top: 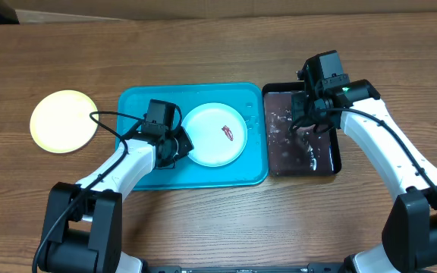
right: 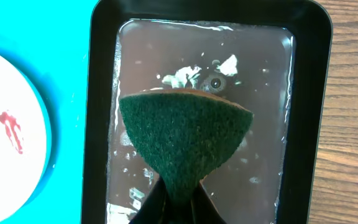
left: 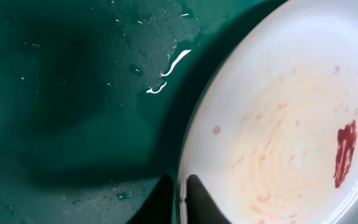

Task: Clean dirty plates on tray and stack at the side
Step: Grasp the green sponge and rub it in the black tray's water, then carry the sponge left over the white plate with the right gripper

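A wooden table (top: 203, 45) seen from above, with a large turquoise tray (top: 226, 174) near its middle and a robot arm reaching in from each side.

A white plate (top: 211, 129) lies flat inside the tray, toward the tray's right half. It carries a small red-brown smear (top: 229, 132) right of its centre. The close view also shows faint orange-pink rings across its face. The tray floor left of the plate is wet, with scattered droplets.

The left gripper (top: 180, 144) sits inside the tray at the plate's left edge. Its two fingers are drawn in close, one above and one below the rim, so the rim is pinched between them. The plate itself rests on the tray floor.

A pale yellow-green plate (top: 64, 121) lies on the bare table, well apart from the tray on its left side. No smear can be made out on it from above.

A smaller glossy black tray (top: 283, 152) stands just beside the turquoise tray, touching or almost touching its right rim. It holds shallow water with white flecks of foam.

The right gripper (right: 178, 196) hangs over the black tray, to the right of the turquoise tray. Its fingers are clamped tight on a dark green scouring sponge (right: 185, 134), which fans out from the pinch into a wedge with a brownish far edge. Whether the sponge touches the water cannot be told.
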Motion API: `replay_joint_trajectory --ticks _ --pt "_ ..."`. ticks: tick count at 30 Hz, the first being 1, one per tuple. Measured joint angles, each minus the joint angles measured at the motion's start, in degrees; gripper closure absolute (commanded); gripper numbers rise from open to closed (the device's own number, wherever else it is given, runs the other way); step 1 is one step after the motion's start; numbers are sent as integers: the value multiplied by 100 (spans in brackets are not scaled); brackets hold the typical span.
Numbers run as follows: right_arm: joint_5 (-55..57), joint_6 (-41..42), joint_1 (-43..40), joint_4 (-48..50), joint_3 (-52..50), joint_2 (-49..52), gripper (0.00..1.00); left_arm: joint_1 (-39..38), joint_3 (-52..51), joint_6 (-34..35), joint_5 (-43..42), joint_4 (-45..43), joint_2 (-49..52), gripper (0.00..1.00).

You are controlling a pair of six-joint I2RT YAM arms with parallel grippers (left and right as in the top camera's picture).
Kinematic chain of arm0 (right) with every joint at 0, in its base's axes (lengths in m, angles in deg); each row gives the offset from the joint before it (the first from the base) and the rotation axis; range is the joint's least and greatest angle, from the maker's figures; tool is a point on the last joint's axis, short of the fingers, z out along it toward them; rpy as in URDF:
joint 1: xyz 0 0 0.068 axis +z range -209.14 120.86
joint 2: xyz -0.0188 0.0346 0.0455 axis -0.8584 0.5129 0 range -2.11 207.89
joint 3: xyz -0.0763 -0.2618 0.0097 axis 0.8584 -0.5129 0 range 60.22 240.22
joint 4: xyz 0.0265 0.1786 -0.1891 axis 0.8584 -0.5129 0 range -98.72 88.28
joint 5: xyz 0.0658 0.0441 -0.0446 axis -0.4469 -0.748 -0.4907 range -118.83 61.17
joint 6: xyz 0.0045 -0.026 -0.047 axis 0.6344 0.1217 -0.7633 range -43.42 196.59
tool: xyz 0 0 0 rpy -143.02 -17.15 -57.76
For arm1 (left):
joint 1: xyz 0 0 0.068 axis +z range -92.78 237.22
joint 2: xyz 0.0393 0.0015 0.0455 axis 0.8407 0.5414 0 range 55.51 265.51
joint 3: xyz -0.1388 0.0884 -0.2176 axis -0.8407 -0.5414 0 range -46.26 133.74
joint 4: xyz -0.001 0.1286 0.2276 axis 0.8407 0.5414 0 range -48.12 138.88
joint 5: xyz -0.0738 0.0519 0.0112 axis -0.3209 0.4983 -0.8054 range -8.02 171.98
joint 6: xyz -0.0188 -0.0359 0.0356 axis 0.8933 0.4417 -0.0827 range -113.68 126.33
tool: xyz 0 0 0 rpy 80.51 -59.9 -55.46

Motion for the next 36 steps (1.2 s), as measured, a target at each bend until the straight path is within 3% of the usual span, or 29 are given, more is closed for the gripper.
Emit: replay_joint_trajectory --ticks 2,14,24,31,36 --pt "0 0 0 -2 0 0 96 0 0 -20 0 0 0 96" --pt "0 90 0 -459 -31 0 96 0 0 -46 2 -20 0 96" --pt "2 107 0 946 -1226 44 96 0 0 -46 13 -22 0 96" --pt "-90 109 -2 -455 -297 2 96 0 0 -46 17 -17 0 96" --pt "-214 109 31 -573 122 -219 96 0 0 -46 15 -22 0 96"
